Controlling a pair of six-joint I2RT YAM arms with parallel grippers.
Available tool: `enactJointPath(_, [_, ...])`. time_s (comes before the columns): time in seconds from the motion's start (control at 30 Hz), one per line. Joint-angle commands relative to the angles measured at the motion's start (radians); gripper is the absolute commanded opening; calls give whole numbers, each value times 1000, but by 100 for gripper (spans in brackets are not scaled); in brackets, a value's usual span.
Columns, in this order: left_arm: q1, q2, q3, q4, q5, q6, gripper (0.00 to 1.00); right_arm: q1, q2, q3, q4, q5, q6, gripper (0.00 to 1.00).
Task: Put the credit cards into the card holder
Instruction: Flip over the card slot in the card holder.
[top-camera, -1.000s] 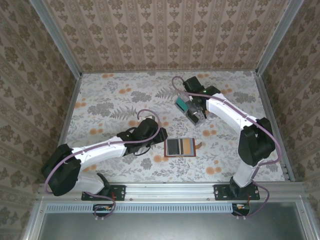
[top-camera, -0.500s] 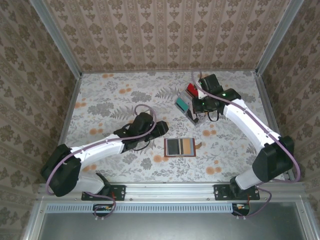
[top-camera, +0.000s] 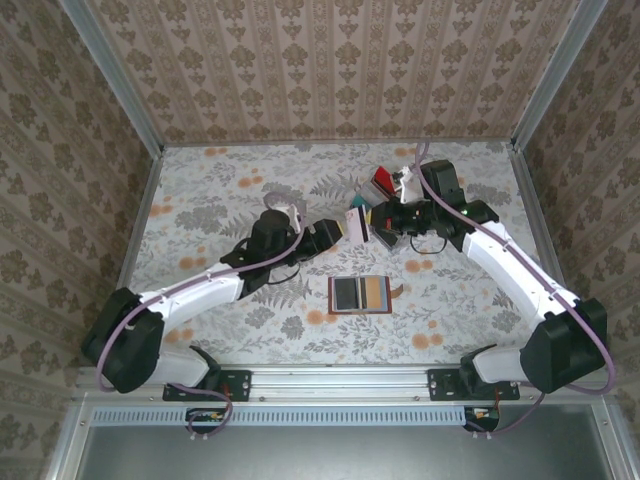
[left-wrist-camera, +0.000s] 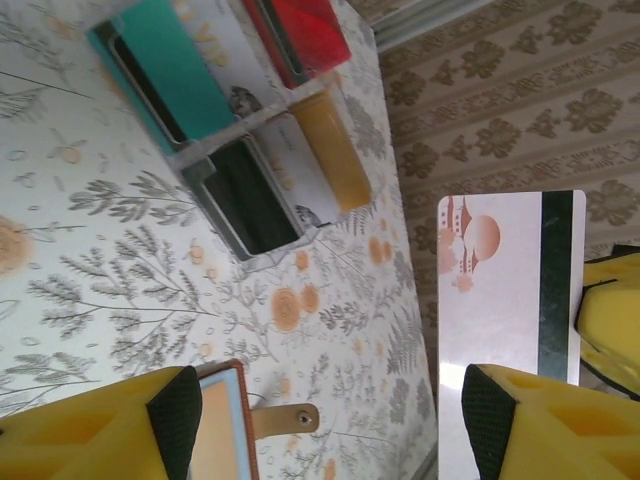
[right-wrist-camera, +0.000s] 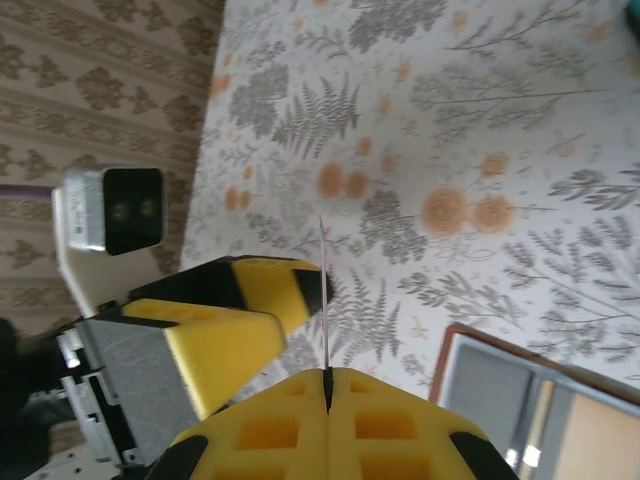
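The right gripper is clenched on one credit card and holds it in the air above the bench. The left gripper is released, and the card is just beside one of its fingers. The card holder lies open on the bench, nearer to the arm bases.

My top camera sits above and behind the arm bases, looking down and forward over the whole table to the far wall. My left wrist camera rides low and close, facing right and far, toward the clear rack. My right wrist camera, equally low, faces left. All three views catch the card and the card holder; each wrist view shows just one edge of the holder.
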Motion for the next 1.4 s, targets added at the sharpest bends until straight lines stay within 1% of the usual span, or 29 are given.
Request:
enactJointPath(0.0, [2,28,27,128,81,-39,70,-5,-28,-29,84,-89,76,0])
enactJointPath(0.13, [2,19,10,187,86,-58,64,-8,-25,-41,99,-101,90,0])
enactJointPath(0.27, [2,20,4,213,92,-69,47,-12,-25,-70,161,-122,137,0])
enactJointPath(0.37, [2,19,-1,231,90,-81,38,-13,-19,-85,189,-133,162,0])
enactJointPath(0.5, [3,16,-4,246,94,-93,17,-19,-17,-98,203,-135,173,3])
enactJointPath(0.57, [2,13,-10,249,91,-98,10,-22,-17,-105,212,-143,179,5])
enactJointPath(0.63, [2,8,-20,254,86,-103,8,-30,-16,-120,249,-175,196,7])
enactJointPath(0.73, [2,3,-32,279,84,-122,2,-46,-10,-147,324,-237,244,19])
enactJointPath(0.8, [2,0,-36,290,85,-131,0,-51,-10,-153,331,-252,243,23])
enactJointPath(0.83, [2,-1,-38,295,86,-137,0,-53,-7,-155,330,-259,237,26])
enactJointPath(0.9, [2,0,-46,323,88,-153,0,-60,-2,-159,326,-270,228,31])
enactJointPath(1.0, [3,-1,-48,349,97,-169,0,-69,16,-167,327,-286,225,34])
enactJointPath(1.13, [1,-3,-51,351,104,-173,0,-77,26,-184,341,-285,228,34])
enactJointPath(1.37, [0,-4,-63,379,108,-177,0,-79,40,-185,335,-281,219,38])
